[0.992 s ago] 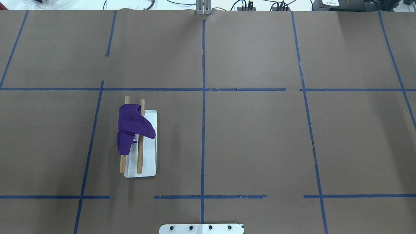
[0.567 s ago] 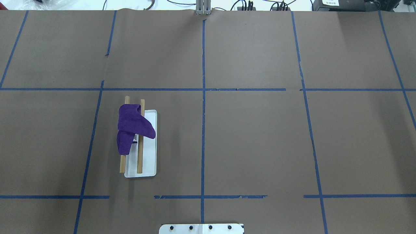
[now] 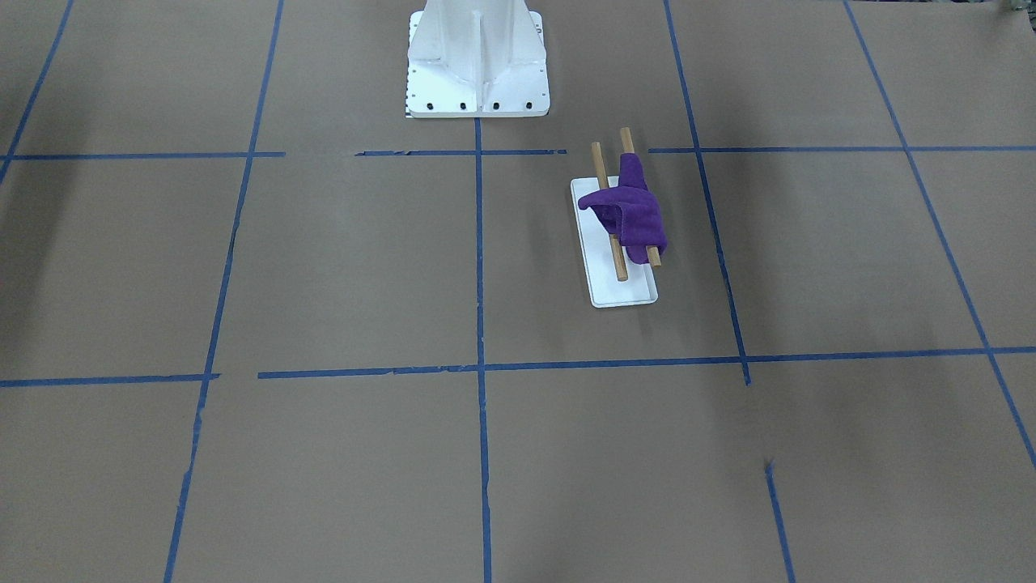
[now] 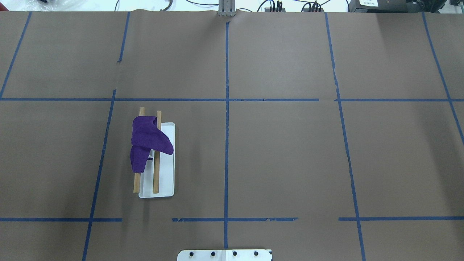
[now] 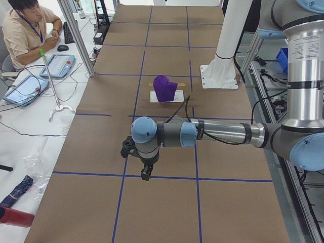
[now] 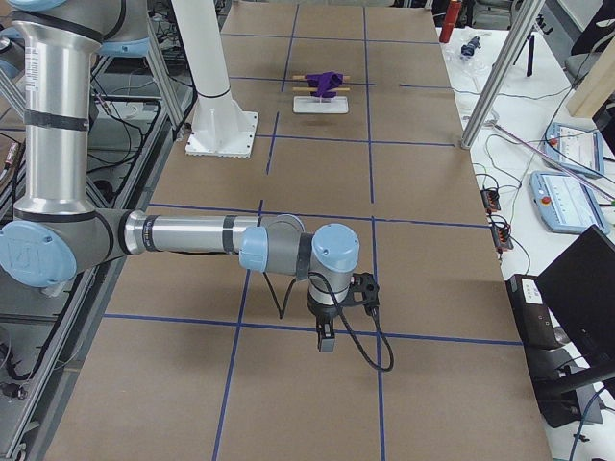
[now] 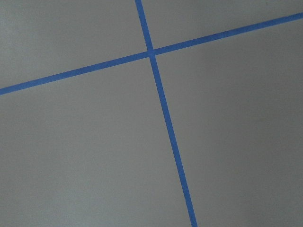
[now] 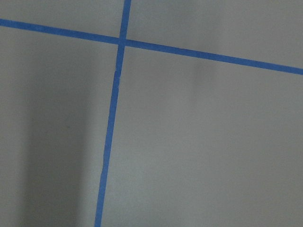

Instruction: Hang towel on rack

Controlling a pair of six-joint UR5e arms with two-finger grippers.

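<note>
A purple towel (image 4: 146, 139) lies draped over both wooden dowels of the rack (image 4: 166, 181), one corner hanging toward the white base. It also shows in the front view (image 3: 635, 212) on the rack (image 3: 623, 293), and in the side views (image 5: 164, 88) (image 6: 329, 81). My left gripper (image 5: 145, 174) hangs far from the rack near the table's left end and holds nothing that I can see. My right gripper (image 6: 324, 341) hangs near the table's right end. I cannot tell whether either is open or shut. The wrist views show only brown paper and blue tape.
The white robot pedestal (image 3: 477, 57) stands at the robot's edge of the table, near the rack. Blue tape lines (image 4: 226, 108) cross the brown paper. An operator (image 5: 28, 30) sits beside the table with tablets (image 5: 23, 88). Metal posts (image 6: 490, 86) stand at the table's side.
</note>
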